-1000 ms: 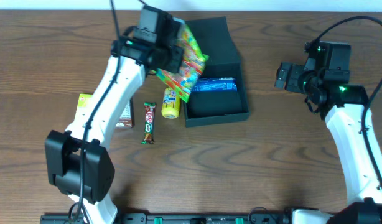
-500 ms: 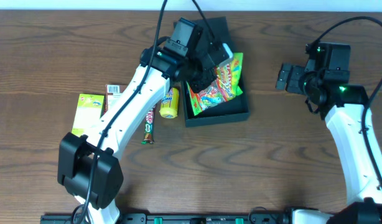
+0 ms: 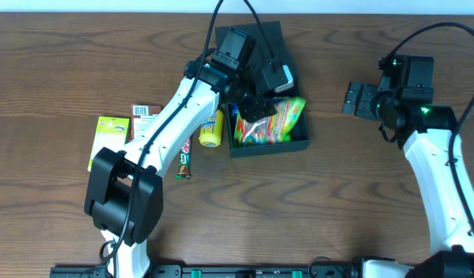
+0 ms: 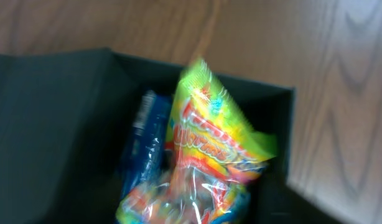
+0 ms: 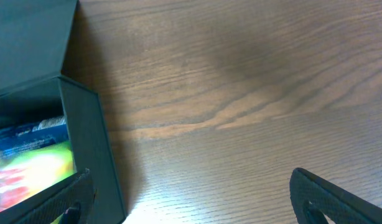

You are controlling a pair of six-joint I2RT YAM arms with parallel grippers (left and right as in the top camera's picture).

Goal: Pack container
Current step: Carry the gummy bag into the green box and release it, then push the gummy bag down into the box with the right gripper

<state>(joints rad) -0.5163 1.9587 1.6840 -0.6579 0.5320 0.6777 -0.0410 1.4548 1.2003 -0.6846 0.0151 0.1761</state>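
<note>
The container (image 3: 268, 145) sat right under the left gripper (image 3: 254, 104), its lid (image 3: 277, 38) lying open beyond the fingers. Inside, a candy bag (image 3: 283, 123) covered part of a blue packet (image 4: 141, 134), both of them blurred in the wrist view. The left fingers were partly open, though I couldn't tell whether they were moving. The right gripper (image 3: 351, 98) stood wide open and empty, well apart from the container. A chocolate bar (image 3: 184, 161) showed half from under the left arm.

A dark teal-green matte rectangular box (image 3: 269, 147) sits open on the wooden counter (image 3: 360, 201), upper centre of the overhead frame, its hinged flap lid (image 3: 275, 38) folded back toward the top edge, a bright green-and-yellow candy bag (image 3: 279, 123) lying inside.
</note>
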